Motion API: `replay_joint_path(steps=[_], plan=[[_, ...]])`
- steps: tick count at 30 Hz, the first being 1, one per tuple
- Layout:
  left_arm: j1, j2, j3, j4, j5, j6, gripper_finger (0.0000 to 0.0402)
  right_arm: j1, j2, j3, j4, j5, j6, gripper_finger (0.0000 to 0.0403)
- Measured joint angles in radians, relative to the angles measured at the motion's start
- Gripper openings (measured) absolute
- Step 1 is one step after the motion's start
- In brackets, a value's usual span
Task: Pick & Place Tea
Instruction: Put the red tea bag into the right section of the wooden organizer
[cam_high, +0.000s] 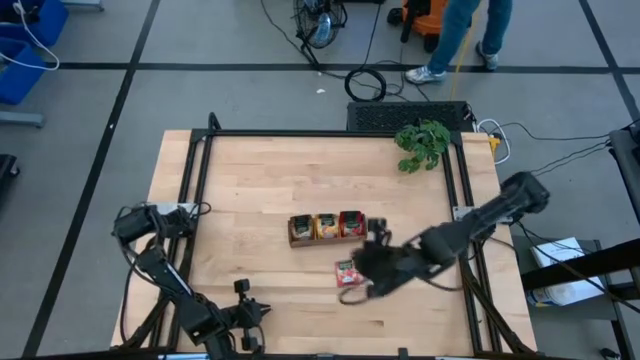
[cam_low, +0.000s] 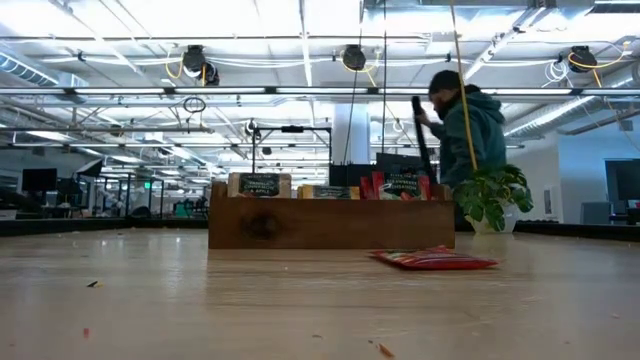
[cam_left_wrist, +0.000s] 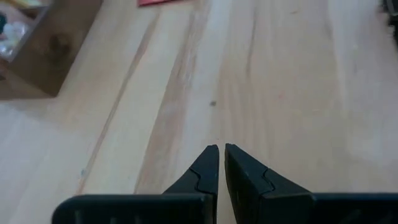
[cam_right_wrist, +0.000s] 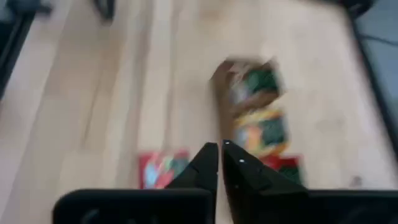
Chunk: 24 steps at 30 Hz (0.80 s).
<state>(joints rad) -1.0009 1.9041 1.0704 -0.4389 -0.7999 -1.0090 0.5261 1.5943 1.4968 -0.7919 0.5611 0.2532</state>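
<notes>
Two arms work at the wooden table (cam_high: 250, 190), and both are moving. The left arm moves low over the table at the near left, and its left pincer (cam_left_wrist: 221, 152) has the fingers almost together, holding nothing.

Next in size is the long brown tray (cam_high: 327, 228) in the middle of the table. Its three compartments already hold tea: dark green sachets at one end, orange in the middle, red at the end nearest the right arm. A leafy plant (cam_high: 422, 143) stands at the far right corner, and a person (cam_low: 465, 125) moves in the room behind.

My judgement is that the step in hand is the picking of one more sachet. The right pincer (cam_high: 367, 252) hangs above the table just beside the red end of the tray. In the right wrist view its fingers stand nearly closed, with nothing between them.

One red sachet (cam_high: 348, 272) lies flat on the table, just in front of the tray and apart from it. It is near the right pincer, a little to the side and below it, not touched. In the right wrist view it shows beside the finger tips, not under them.

The next move calls for opening the fingers, shifting over the sachet and coming down low, because a flat packet gives little edge to seize.
</notes>
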Motion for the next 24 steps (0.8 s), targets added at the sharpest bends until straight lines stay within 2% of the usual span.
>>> replay_joint_path(steps=[4, 6, 11, 14, 16, 19, 24], plan=[[0.078, -0.001, 0.024, 0.068, 0.097, 0.157, 0.0035, 0.082, -0.030, -0.185, 0.035, -0.041, 0.073, 0.0010], [0.126, -0.001, 0.024, 0.130, 0.124, 0.274, 0.0035, 0.107, -0.029, -0.285, 0.116, -0.039, 0.109, 0.0004], [0.230, -0.002, 0.031, 0.232, 0.158, 0.504, 0.0035, 0.139, -0.029, -0.550, 0.633, -0.037, 0.072, 0.0003], [0.277, -0.018, 0.050, 0.234, 0.199, 0.579, 0.0035, 0.147, -0.031, -0.680, 0.949, -0.040, -0.007, 0.0001], [0.302, -0.019, 0.061, 0.239, 0.221, 0.606, 0.0035, 0.146, -0.031, -0.759, 1.091, -0.040, -0.034, 0.0001], [0.318, -0.027, 0.066, 0.228, 0.224, 0.635, 0.0035, 0.123, -0.018, -0.836, 1.207, -0.041, -0.038, 0.0001], [0.335, -0.030, 0.068, 0.237, 0.195, 0.639, 0.0035, 0.065, 0.071, -0.851, 1.223, -0.042, -0.024, 0.0001]])
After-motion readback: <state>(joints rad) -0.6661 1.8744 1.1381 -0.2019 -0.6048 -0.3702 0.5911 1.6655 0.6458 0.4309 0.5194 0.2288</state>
